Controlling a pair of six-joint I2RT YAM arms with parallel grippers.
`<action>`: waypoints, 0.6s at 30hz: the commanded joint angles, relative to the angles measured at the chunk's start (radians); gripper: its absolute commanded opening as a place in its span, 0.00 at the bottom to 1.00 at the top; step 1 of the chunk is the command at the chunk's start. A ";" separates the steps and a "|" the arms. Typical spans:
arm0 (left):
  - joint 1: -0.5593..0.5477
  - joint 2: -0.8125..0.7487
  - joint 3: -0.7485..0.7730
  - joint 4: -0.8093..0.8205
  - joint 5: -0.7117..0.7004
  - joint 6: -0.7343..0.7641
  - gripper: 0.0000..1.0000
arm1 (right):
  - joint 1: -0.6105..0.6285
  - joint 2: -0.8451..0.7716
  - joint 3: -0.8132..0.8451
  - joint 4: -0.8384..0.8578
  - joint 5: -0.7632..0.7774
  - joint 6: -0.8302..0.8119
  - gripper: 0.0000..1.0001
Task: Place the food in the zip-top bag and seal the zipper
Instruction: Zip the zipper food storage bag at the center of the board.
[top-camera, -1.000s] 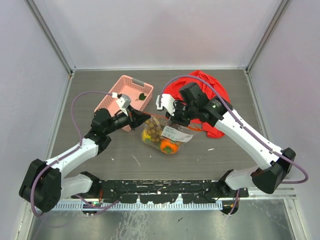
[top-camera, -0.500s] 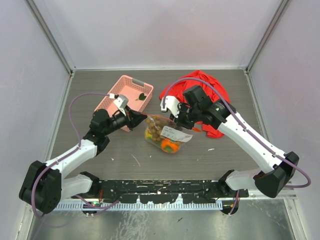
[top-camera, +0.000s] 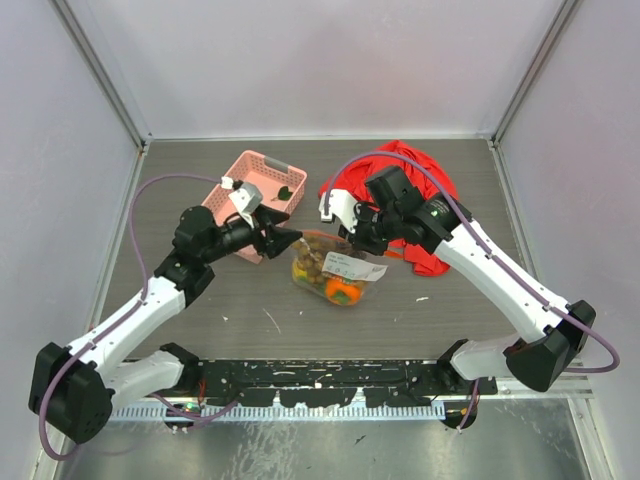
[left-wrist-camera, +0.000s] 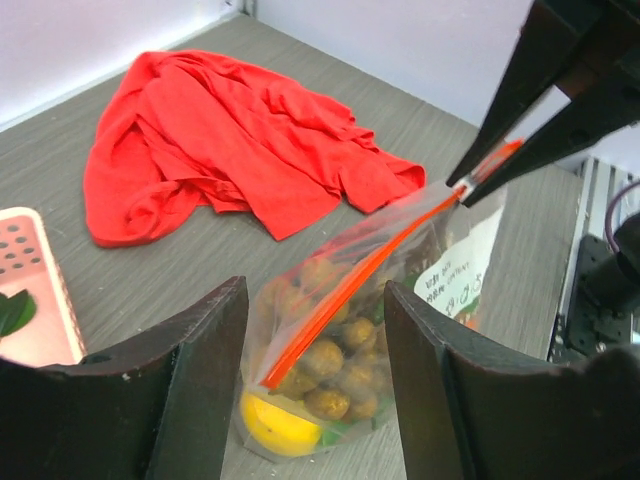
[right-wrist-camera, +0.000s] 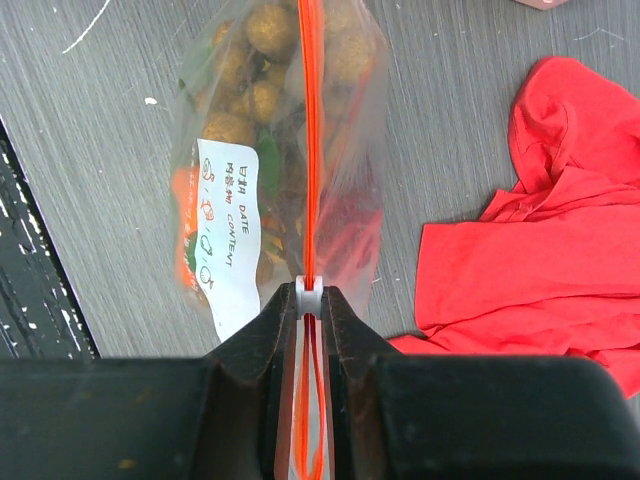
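— Since a second ago the left arm's elbow has moved toward the lower left of the top view, and the right claw (right-wrist-camera: 310, 296) has edged rightward. What sits on the desk (top-camera: 330, 345)?

— Left to right: one pink basket (top-camera: 262, 160), one zip-top bag (top-camera: 335, 268) at frame centre, one red cloth (left-wrist-camera: 230, 150) at upper right.

— And the food?

— All inside the bag: one orange (top-camera: 340, 291) bell pepper, one yellow fruit (left-wrist-camera: 275, 422) that I can make out, and a bunch of berries (left-wrist-camera: 335, 360) too crowded to count.

— The claws?

— The left claw (top-camera: 288, 240) is spread wide, with the left end of the zipper (right-wrist-camera: 309, 150) lying between its fingers. The right claw is clamped on the other end.

— Which way does the zipper run?

— Its long axis goes left to right across the top view, straight from one claw to the other.
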 joint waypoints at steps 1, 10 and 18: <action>-0.022 0.026 0.066 -0.085 0.076 0.114 0.60 | -0.005 -0.027 0.046 0.058 -0.038 -0.039 0.01; -0.082 0.120 0.177 -0.214 0.149 0.314 0.63 | -0.006 -0.042 0.022 0.103 -0.083 -0.060 0.01; -0.105 0.201 0.263 -0.285 0.209 0.398 0.57 | -0.005 -0.025 0.015 0.113 -0.102 -0.050 0.01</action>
